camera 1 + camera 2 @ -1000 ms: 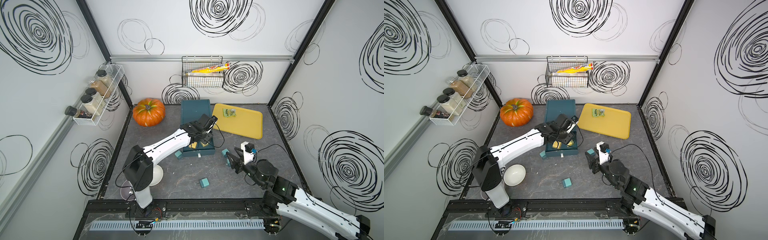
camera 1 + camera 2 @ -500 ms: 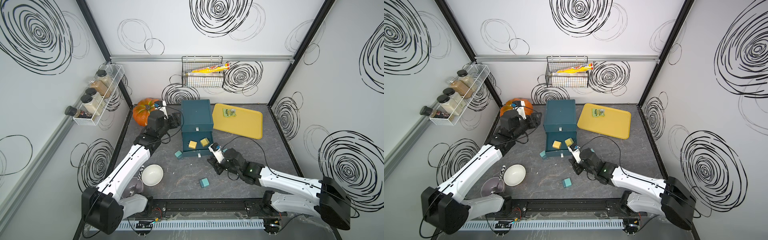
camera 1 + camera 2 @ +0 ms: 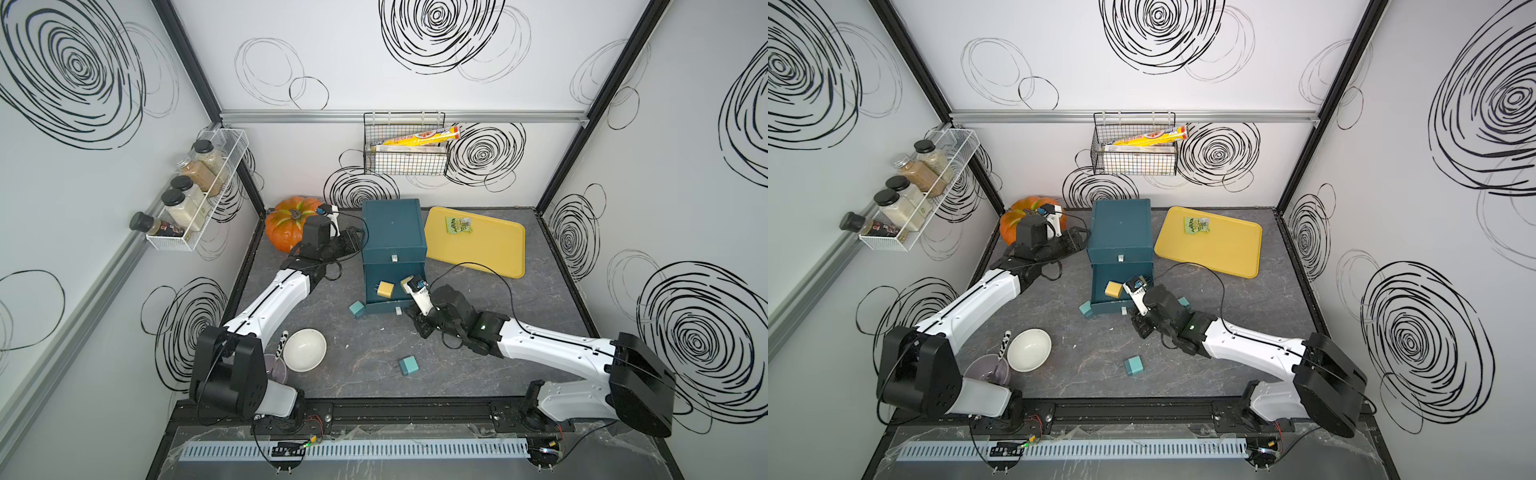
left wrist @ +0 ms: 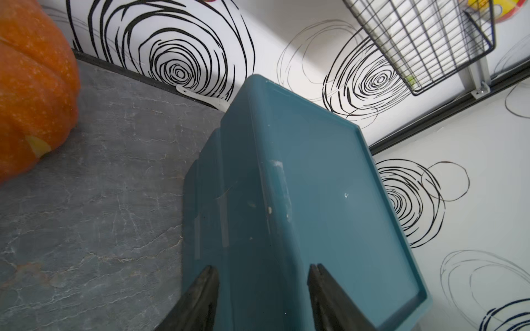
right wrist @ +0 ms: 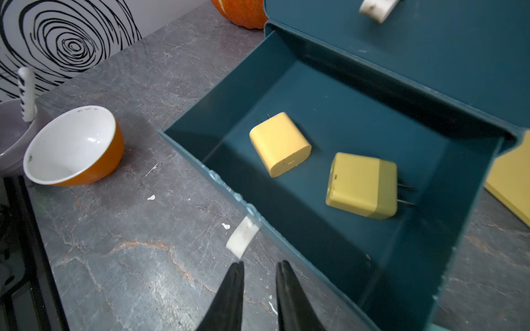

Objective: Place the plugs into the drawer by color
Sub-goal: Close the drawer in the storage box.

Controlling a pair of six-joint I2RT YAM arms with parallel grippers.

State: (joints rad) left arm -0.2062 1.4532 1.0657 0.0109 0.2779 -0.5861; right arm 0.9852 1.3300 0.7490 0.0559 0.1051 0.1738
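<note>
Where white walls scrawled with black swirls box in the grey, marble-veined tabletop (image 3: 374, 357), the teal cabinet (image 3: 392, 226) stands at 12 o'clock. An orange pumpkin (image 3: 286, 226) sits at 10, a yellow tray (image 3: 478, 245) at 1 and a white bowl (image 3: 304, 350) at 8.

Below the shut top drawer, the open drawer (image 5: 329, 120) holds two yellow plugs (image 5: 279, 143) (image 5: 361, 184), lying apart. The right gripper (image 5: 260, 265), its jaws all but together and empty, hangs low over the table just in front of this drawer. In the top views the drawer lies at the gripper's 11 o'clock. One teal plug (image 3: 409, 366) lies at its 6 o'clock, and another teal plug (image 3: 356, 309) at its 9, just beside the drawer's front corner.

The left gripper (image 4: 262, 268), jaws apart and holding nothing, is at the cabinet's 9 o'clock side by the upper edge. Whether it touches the cabinet I cannot tell.
</note>
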